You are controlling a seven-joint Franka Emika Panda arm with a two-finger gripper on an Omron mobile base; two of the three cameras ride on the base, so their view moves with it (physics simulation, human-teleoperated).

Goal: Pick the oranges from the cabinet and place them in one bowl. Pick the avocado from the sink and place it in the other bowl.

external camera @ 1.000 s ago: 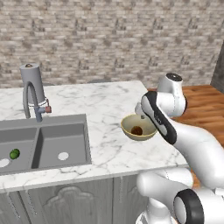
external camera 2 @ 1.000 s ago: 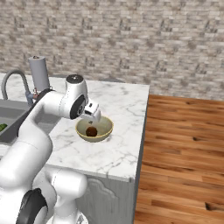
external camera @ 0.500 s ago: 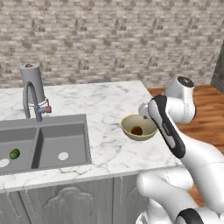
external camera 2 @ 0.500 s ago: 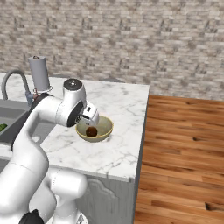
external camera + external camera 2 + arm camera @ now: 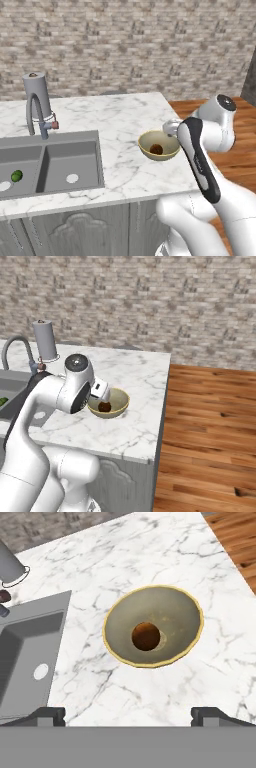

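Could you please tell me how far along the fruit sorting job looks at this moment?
Done: one brownish orange lies in the pale bowl on the marble counter. In hand: nothing; the gripper is open above that bowl. Left: a second orange for this bowl, and the avocado, which lies in the sink, for the other bowl.

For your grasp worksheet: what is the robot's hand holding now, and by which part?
Nothing. The hand is open above the pale bowl, where one brownish orange lies loose.
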